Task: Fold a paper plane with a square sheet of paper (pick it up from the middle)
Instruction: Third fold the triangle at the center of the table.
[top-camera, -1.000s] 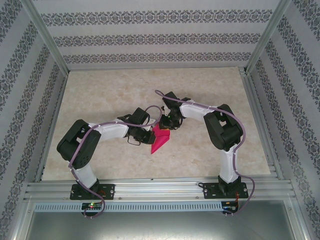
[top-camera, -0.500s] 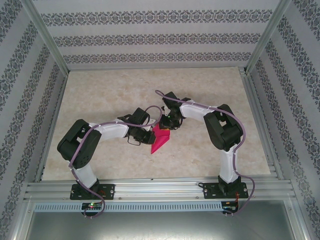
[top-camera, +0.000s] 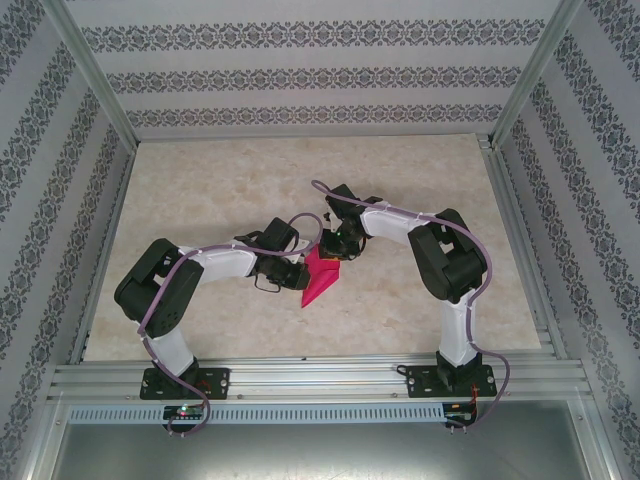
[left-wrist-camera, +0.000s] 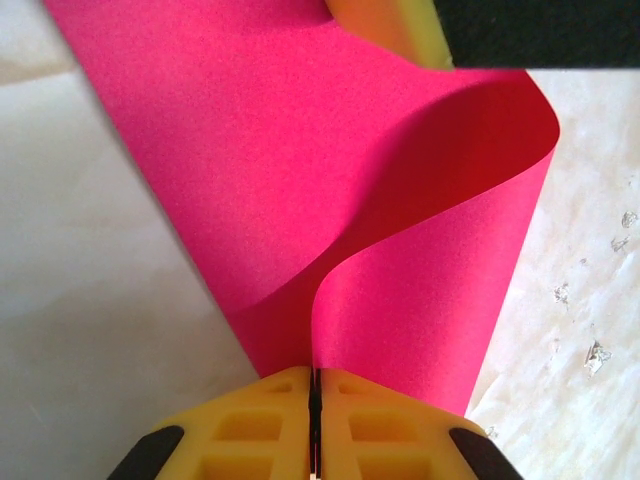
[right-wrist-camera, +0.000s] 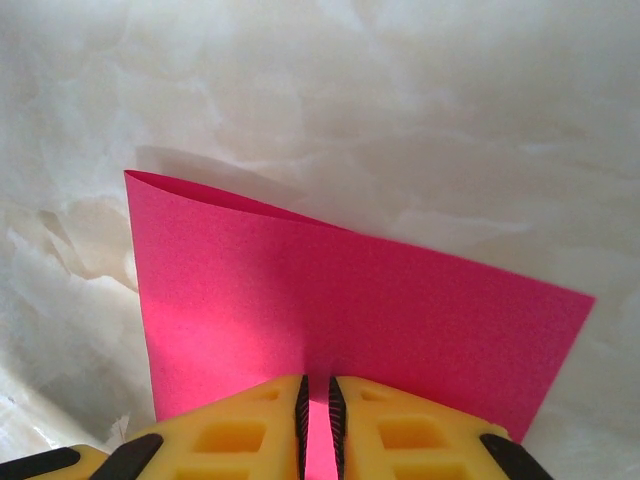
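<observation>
Left gripper pinched on the pink sheet of paper (top-camera: 320, 282), right gripper over it, mid-table (top-camera: 200, 180).
From overhead I see my left gripper (left-wrist-camera: 315, 378) at the sheet's 9 o'clock and my right gripper (right-wrist-camera: 318, 385) at its 1 o'clock. The left jaws are closed tight on one edge, and the paper curls up and over toward 1 o'clock in that wrist view. The right jaws stand narrow, open over the paper.
</observation>
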